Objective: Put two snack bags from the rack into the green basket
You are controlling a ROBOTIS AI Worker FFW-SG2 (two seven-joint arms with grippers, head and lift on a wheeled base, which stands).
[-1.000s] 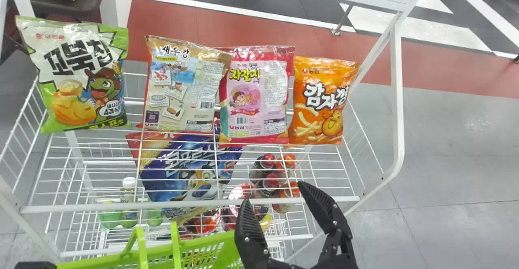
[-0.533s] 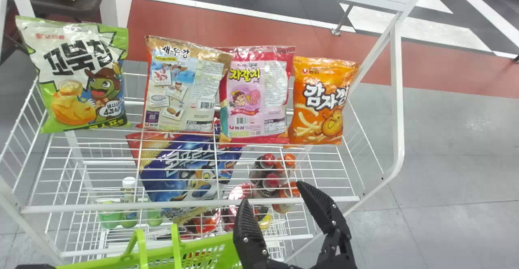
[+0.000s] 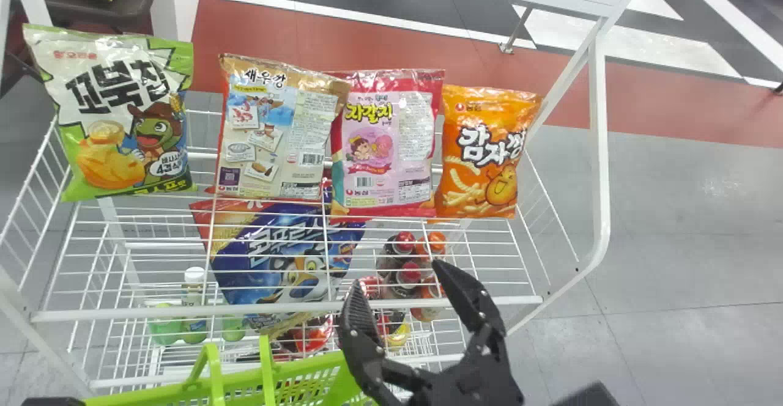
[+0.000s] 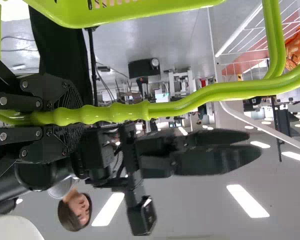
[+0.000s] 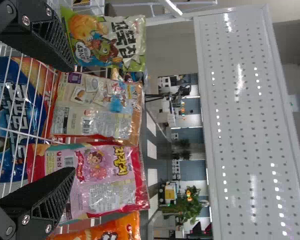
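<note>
Snack bags line the head view's upper left and upper middle, probably light, slippery and crushable, so we'd pinch one mid-body with our spread right gripper, our left gripper clasping the basket handle.

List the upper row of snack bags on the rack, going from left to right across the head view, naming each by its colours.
Green-and-white bag → tan bag → red-and-pink bag → orange bag.
</note>
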